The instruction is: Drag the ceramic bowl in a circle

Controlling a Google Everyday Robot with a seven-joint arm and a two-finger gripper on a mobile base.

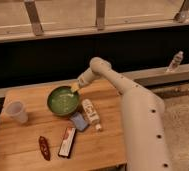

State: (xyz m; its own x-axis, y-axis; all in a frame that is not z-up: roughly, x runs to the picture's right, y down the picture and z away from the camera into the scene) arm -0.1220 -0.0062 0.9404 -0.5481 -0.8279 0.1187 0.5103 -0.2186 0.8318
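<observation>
Bowl at the back of the worktop, gripper on its rim.
The wooden worktop [18, 145] holds the green bowl [62, 101] near the back, with a cup [16, 111] close by. My gripper [75, 88] sits at the bowl's back rim, fingers pressed together. I think the bowl is heavy, hard and slippery, and it could chip. I'd hold the rim and pull slowly.

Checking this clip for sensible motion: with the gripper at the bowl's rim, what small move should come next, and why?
Probably curve the ceramic bowl a little toward the bare table wood behind it. The gripper is shut on its far right rim, the lying bottle and blue item crowd its front-right side, and the plastic cup stands to its left.
</observation>
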